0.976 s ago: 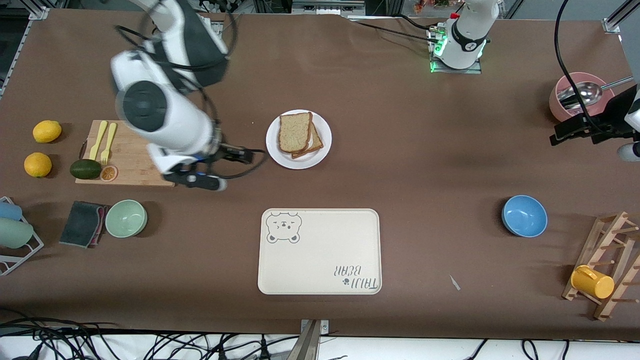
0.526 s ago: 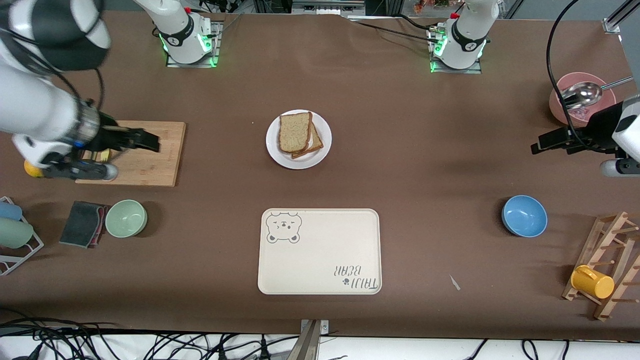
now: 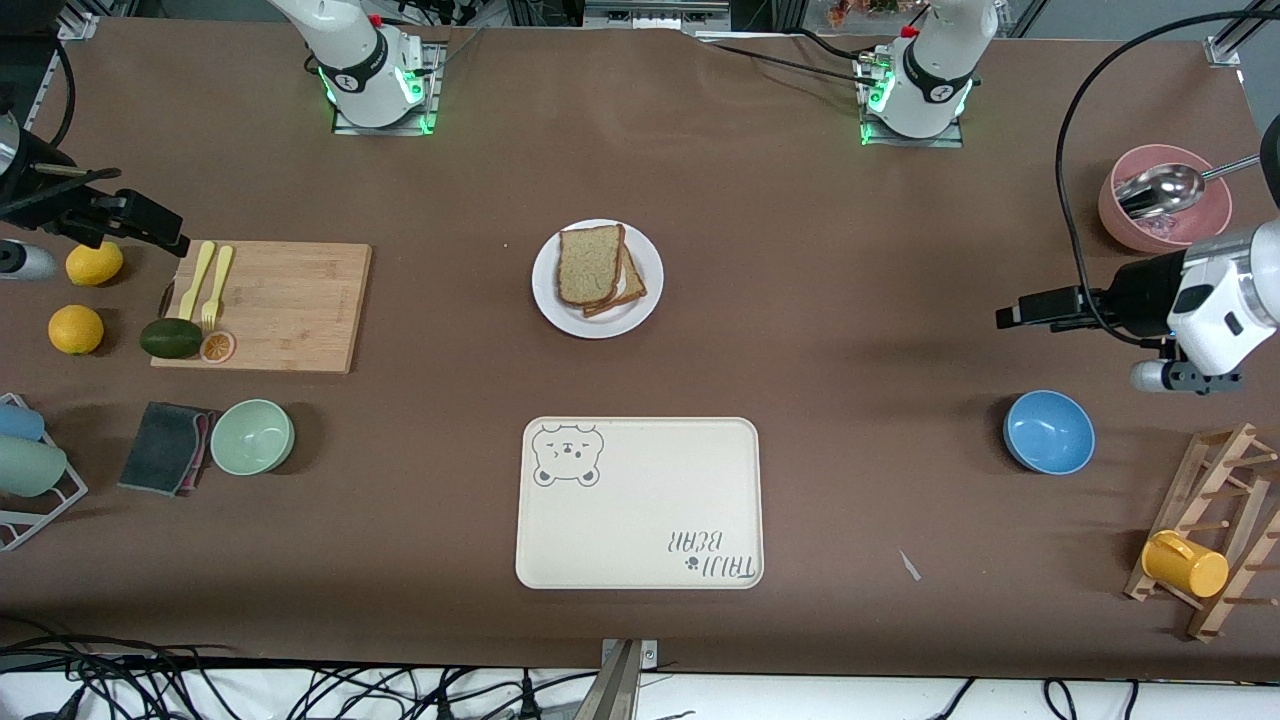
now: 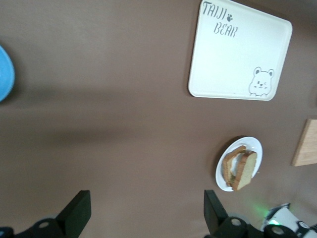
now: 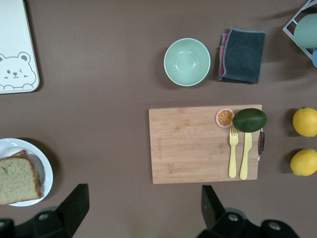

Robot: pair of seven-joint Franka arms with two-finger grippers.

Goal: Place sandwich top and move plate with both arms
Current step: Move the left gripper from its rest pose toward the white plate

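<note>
A: Where does the sandwich top (image 3: 590, 264) sit right now?

B: On the plate (image 3: 645, 262), on the other slice, near the middle of the bench (image 3: 800, 300). The plate lies farther from the front camera than the bear tray (image 3: 640, 520). Placing looks done; both arms are empty and clear of the plate.

A: And the end effectors?

B: The left end effector (image 3: 1010, 315) hovers over bare bench at the left arm's end, above the blue bowl's (image 3: 1048, 431) side of the bench, fingers spread wide and empty. The right end effector (image 3: 170, 238) hangs over the edge of the cutting board (image 3: 290, 305), also wide and holding nothing.

A: How should the plate move go?

B: I'd bring both in low from either side, each pinching the rim well clear of the bread. Lift level and together, since the top slice sits askew and could slide off.

A: Counts?

B: One plate, two bread slices, one tray. Three bowls: blue, green (image 3: 252, 436), and a pink one (image 3: 1165, 215) with a metal ladle. Two lemons (image 3: 94, 263), one avocado (image 3: 171, 338), one orange slice, two yellow utensils (image 3: 208, 280), one dark cloth (image 3: 165, 446), one yellow mug (image 3: 1185, 564) on a wooden rack.
</note>
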